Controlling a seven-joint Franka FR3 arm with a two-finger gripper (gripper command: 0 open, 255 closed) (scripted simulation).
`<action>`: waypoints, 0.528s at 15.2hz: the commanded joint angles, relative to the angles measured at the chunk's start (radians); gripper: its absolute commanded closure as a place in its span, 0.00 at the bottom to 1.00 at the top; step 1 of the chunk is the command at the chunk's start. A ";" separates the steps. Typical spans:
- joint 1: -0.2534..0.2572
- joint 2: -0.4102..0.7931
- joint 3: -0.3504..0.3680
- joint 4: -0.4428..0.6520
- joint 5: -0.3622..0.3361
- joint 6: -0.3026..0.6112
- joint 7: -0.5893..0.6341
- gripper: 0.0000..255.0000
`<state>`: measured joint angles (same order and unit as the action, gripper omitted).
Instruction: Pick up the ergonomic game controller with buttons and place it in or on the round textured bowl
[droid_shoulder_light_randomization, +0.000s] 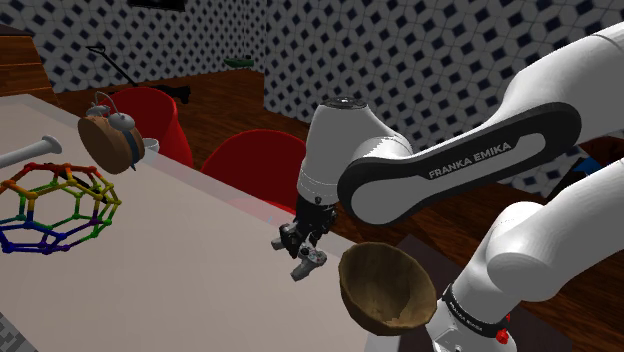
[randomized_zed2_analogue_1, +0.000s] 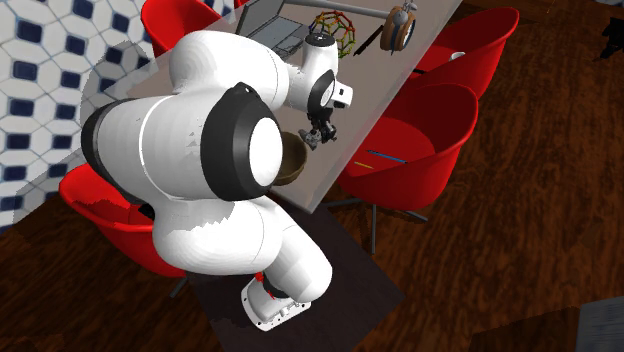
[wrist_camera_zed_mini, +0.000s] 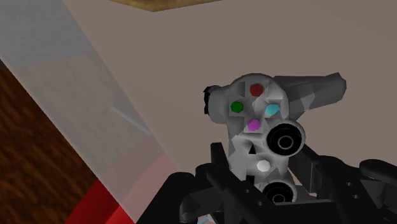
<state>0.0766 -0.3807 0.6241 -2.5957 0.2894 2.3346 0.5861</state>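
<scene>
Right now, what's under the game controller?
The pale table shows beneath the game controller. The jaws cover its lower end, so the patch of table there is hidden.

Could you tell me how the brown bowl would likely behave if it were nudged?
The bowl looks round-bottomed and sits tilted, so it would probably rock or roll. It lies near the table edge, so a push might tip it off.

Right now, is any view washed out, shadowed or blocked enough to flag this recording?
Shoulder view: even light, no glare; the table shows no cast shadow under the held game controller, and the bowl is dim inside. Second exterior view: the white arm covers part of the bowl. Wrist view: the game controller is flatly lit; a pale hazy band runs along the table edge.
</scene>
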 joint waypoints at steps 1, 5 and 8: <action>0.000 0.000 0.000 0.000 0.000 0.000 0.000 1.00; 0.000 0.000 0.000 0.000 0.000 0.000 0.000 1.00; 0.005 -0.029 -0.015 0.021 0.004 -0.049 -0.006 1.00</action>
<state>0.0809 -0.4035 0.6127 -2.5828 0.2931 2.2999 0.5806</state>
